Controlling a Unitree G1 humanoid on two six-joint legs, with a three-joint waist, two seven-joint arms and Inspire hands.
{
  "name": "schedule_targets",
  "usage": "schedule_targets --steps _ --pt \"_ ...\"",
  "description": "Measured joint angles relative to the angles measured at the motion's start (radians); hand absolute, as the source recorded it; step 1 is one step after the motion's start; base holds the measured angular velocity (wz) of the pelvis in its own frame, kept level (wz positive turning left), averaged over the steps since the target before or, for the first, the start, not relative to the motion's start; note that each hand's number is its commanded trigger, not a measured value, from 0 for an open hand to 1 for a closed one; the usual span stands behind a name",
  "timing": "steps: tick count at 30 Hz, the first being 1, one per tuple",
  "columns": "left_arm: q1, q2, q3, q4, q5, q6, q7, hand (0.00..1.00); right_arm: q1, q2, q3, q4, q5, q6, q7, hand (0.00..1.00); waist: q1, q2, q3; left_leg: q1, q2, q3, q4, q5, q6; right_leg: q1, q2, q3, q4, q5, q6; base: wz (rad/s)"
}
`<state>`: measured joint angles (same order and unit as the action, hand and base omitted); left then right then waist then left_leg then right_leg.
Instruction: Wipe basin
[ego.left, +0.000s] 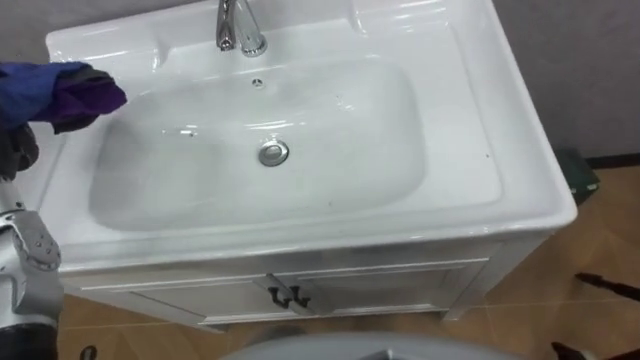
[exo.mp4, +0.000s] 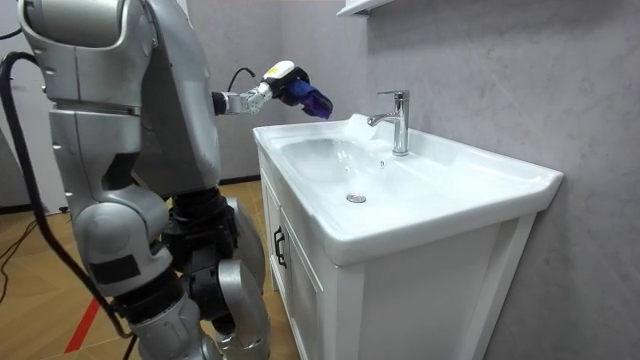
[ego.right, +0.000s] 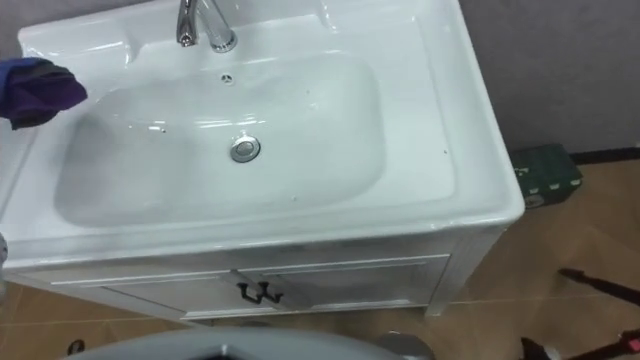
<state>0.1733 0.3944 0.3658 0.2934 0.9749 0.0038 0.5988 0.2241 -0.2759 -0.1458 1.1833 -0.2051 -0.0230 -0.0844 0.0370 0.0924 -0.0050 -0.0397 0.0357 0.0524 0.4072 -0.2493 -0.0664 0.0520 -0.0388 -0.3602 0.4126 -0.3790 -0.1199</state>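
The white basin (ego.left: 500, 150) lies below me, with a chrome tap (ego.left: 238, 25) at its back and a round drain (ego.left: 273, 153) in the middle of the bowl. A blue and purple cloth (ego.left: 70, 90) hangs in the air over the basin's left rim, level with the back of the bowl. In the room view my left hand (exo.mp4: 277, 78) is shut on this cloth (exo.mp4: 305, 98), held above the basin's far corner and clear of the surface. I stand upright at the basin's front.
Under the basin is a white cabinet with dark door handles (ego.left: 288, 297). A grey wall runs behind and to the right. A green box (ego.right: 545, 170) sits on the wooden floor at the right. A shelf (exo.mp4: 360, 6) juts out above the tap.
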Motion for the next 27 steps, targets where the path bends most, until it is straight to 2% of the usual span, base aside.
schedule_targets --steps 5,8,12,23,27 --pt "0.052 0.0 0.005 0.002 -0.002 0.023 0.0 1.0 0.002 -0.001 -0.007 -0.004 0.004 0.019 0.001 0.0 0.008 -0.001 0.0 0.0 0.0 0.0 -0.001 0.0 0.0 0.001 0.0 -0.002 0.0 0.0 0.0 0.0" --pt "0.06 0.0 0.005 0.003 -0.004 0.031 0.0 1.0 0.016 -0.001 -0.015 -0.022 0.004 0.025 0.004 0.0 0.016 0.003 0.0038 0.001 0.0 -0.001 -0.001 0.0 0.0 0.003 0.0 -0.002 0.0 0.001 0.001 0.0" --pt "0.061 0.0 0.006 0.012 -0.044 0.038 0.0 1.0 0.022 -0.002 -0.034 -0.04 0.005 0.025 0.003 0.0 0.023 0.005 0.005 -0.001 -0.001 -0.002 0.0 0.0 0.0 0.001 0.0 -0.003 0.0 0.001 0.001 0.0" --pt "0.068 -0.001 0.006 0.041 -0.06 0.083 0.0 1.0 0.032 -0.002 -0.034 -0.066 0.005 0.039 0.0 0.0 0.025 0.014 0.0016 -0.006 -0.001 -0.002 0.001 0.0 0.0 0.0 0.0 -0.006 -0.003 0.001 0.001 0.0" --pt "0.088 -0.001 0.006 0.045 -0.068 0.089 -0.001 1.0 0.035 -0.002 -0.034 -0.075 0.004 0.039 -0.001 0.0 0.025 0.017 -0.0005 -0.008 -0.001 -0.002 0.001 0.0 0.0 -0.002 0.0 -0.005 -0.006 0.001 0.001 0.0"
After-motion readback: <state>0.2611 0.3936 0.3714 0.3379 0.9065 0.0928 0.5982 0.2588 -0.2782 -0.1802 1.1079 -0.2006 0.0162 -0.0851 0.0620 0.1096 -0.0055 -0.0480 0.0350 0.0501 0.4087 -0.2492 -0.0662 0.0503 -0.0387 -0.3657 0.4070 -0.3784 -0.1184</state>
